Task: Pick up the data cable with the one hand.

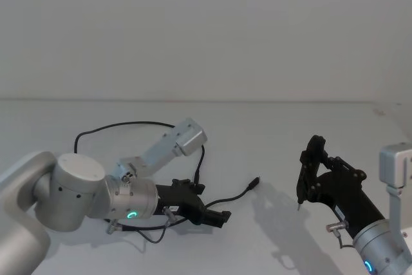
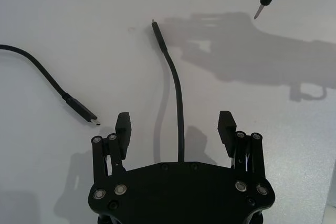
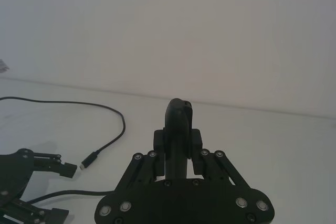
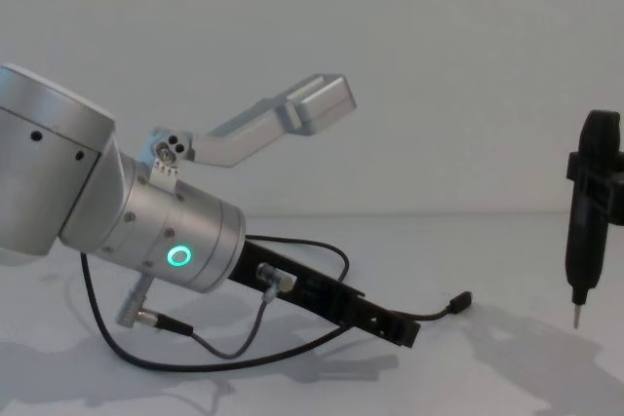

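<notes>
**Figure.** The left claw [image 2: 175, 127], a black blocky unit on a thick silver cylinder [image 4: 146, 231] with a green glowing ring [image 4: 178, 257], lies low over the white table [image 1: 270, 127], left of centre and reaching right. We see its short fingers [image 2: 123, 125] spread wide: released, closed on nothing.

The long thin black data cable [image 2: 179, 100] rests on the table. One stretch runs between the parted fingers without touching either. It ends in a small black plug [image 2: 156, 27] that points right, in the gap between the two arms. The rest of the cable loops round the far side of the left arm, and its second plug [image 2: 86, 115] lies near one finger.

A small white label [image 1: 171, 209] sits on the claw body; we cannot read its writing. A short grey wire with silver metal plugs [image 4: 195, 336] hangs beneath the cylinder.

At near right, the right claw [image 3: 177, 141] is clenched on a slim upright black tool [image 4: 588, 197]. The tool's thin metal tip [image 4: 574, 317] points down at the table.
</notes>
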You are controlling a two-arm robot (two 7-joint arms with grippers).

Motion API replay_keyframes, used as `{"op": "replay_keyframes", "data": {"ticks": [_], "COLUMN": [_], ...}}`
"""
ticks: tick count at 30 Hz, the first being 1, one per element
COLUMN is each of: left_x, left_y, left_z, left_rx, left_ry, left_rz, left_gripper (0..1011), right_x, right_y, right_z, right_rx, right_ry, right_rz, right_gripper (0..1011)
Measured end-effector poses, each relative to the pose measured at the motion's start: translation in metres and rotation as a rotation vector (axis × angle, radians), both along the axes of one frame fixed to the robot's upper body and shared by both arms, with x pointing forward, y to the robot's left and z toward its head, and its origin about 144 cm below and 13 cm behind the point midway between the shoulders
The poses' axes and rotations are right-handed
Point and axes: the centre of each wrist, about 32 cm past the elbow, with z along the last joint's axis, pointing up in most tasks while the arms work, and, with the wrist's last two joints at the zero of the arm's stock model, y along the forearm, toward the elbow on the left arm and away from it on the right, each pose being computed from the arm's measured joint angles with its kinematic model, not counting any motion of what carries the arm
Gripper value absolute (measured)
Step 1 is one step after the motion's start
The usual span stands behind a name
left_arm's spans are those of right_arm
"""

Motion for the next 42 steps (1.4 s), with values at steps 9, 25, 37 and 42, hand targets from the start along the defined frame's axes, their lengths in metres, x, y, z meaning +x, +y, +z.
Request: {"op": "replay_keyframes", "data": {"ticks": [9, 25, 37, 42], "left_x": [0.0013, 0.0020, 0.0020, -0.0003], "left_y": [-0.0029, -0.0050, -0.0054, -0.0061], "left_z": [-0.0013, -0.0023, -0.0028, -0.0029], "left_rx": [0.019, 0.030, 0.034, 0.032], "left_ry": [0.015, 0.026, 0.026, -0.002], "left_rz": [0.004, 0.007, 0.008, -0.002], "left_gripper": [865, 374, 42, 36], "right_x": [0.0000, 0.0000, 0.0000, 0.0002], "right_y": [0.0000, 0.0000, 0.0000, -0.0003], "right_z": [0.0000, 0.0000, 0.0000, 0.0003], "right_rx": [0.000, 0.000, 0.000, 0.001], "right_ry": [0.000, 0.000, 0.000, -0.001], "right_rz": [0.000, 0.000, 0.000, -0.001], "right_gripper": [279, 279, 279, 279]}}
